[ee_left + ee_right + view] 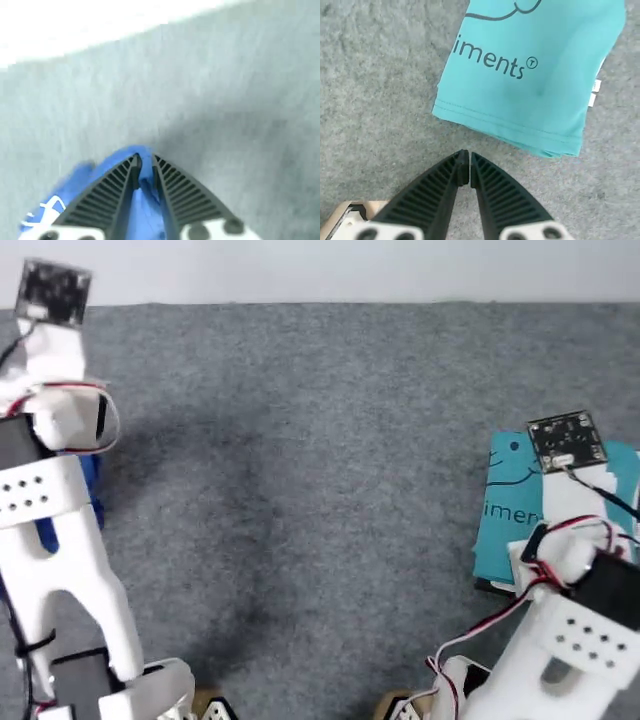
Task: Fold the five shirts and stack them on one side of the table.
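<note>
Already folded into a neat rectangle, the teal shirt (508, 510) lies flat at the right middle of the high view, partly under the right arm. A dark edge shows along its lower border, but I cannot tell whether other shirts lie beneath it. In the right wrist view the teal shirt (535, 85) has its hem squared and its print facing up. The right claw (466, 166) hangs just beside that hem, over bare grey worktop (300, 440), with its fingers pressed together and nothing between them.

At the left edge of the high view a blue shirt (93, 485) peeks out from beneath the left arm. The left claw (145, 167) is nipped on a bunch of that blue shirt (75, 187). Cloth fills the narrow gap between the fingers and rises past the tips.

So the step in hand seems to be fetching the next shirt: one lies folded at the right, and the blue one is gripped but not yet spread. Most of the task looks to be ahead, though I count only two shirts.

Next, as I judge it, the blue shirt should go to the open middle of the worktop and be laid flat. That calls for a firm hold on the left. The right claw would need to open and take a second corner without dragging the teal shirt askew.
</note>
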Controlling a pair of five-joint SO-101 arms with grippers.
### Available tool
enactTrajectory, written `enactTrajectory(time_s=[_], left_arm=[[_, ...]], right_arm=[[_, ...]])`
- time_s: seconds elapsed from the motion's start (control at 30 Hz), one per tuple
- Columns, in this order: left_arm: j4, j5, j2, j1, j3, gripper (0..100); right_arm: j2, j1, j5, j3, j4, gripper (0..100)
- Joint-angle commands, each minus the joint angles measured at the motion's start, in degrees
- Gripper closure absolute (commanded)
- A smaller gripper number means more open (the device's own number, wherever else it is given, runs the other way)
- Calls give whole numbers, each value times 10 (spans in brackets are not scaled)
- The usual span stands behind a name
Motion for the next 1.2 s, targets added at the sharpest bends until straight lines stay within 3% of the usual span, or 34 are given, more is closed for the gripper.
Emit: enactTrajectory(time_s=[0.0,0.37,0.53,0.7,0.8,0.97,1.17], left_arm=[[1,5,-28,65,-85,987],[6,1,-32,340,-211,987],[93,-3,-31,401,-272,987],[209,-24,-35,317,-272,987],[207,-20,-72,208,-247,987],[206,-75,-133,88,-101,987],[182,-130,-218,12,124,987]], right_arm=[[-20,-6,-1,24,22,989],[-108,-7,-1,163,22,989],[-129,-7,0,179,21,989],[-129,-31,0,179,21,989],[-128,-103,-4,181,20,989],[-127,-249,-6,182,-22,987],[-38,-337,-5,198,-111,981]])
